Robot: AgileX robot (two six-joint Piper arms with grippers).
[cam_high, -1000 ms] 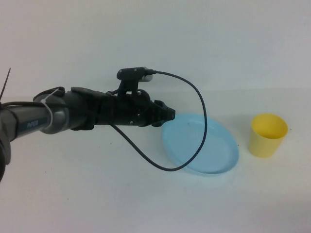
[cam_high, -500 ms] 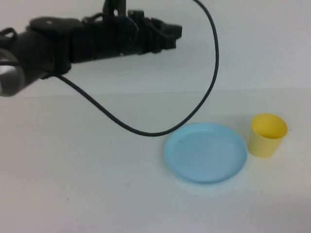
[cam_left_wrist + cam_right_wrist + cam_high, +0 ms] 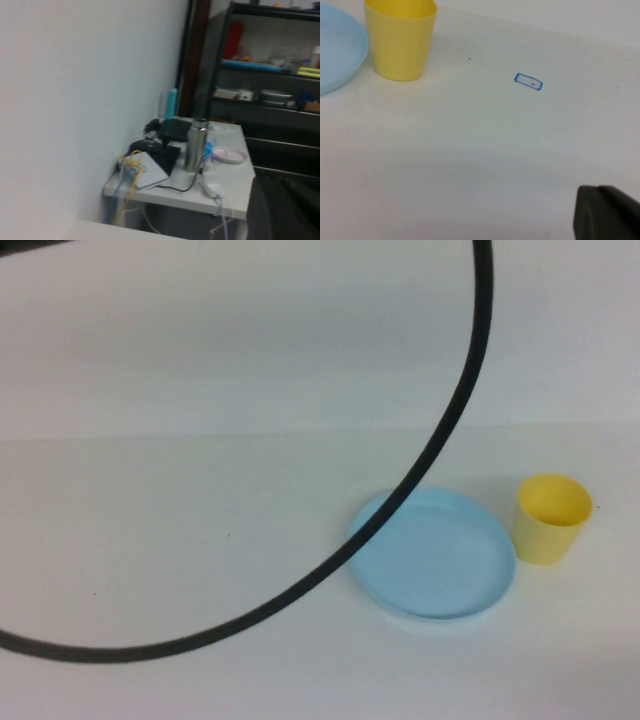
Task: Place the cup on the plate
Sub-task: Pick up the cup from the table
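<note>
The yellow cup [image 3: 552, 518] stands upright on the white table, just right of the light blue plate [image 3: 450, 560] and close up beside it. The plate lies flat. In the right wrist view the cup [image 3: 400, 42] and the plate's edge [image 3: 337, 47] are a way off from my right gripper [image 3: 607, 214], of which only a dark corner shows low over the table. My left gripper [image 3: 285, 210] shows only as a dark blur in the left wrist view, raised high and facing the room, away from the table. Neither gripper shows in the high view.
The left arm's black cable [image 3: 440, 440] loops across the high view and over the plate's left edge. A small blue-outlined label [image 3: 528, 82] lies on the table right of the cup. The left wrist view shows a side table with a metal bottle [image 3: 195, 145] and shelves.
My left arm has risen from the plate's left edge up and out of the high view, leaving only its cable. The plate has settled flat, slightly further right. The cup has not moved.
</note>
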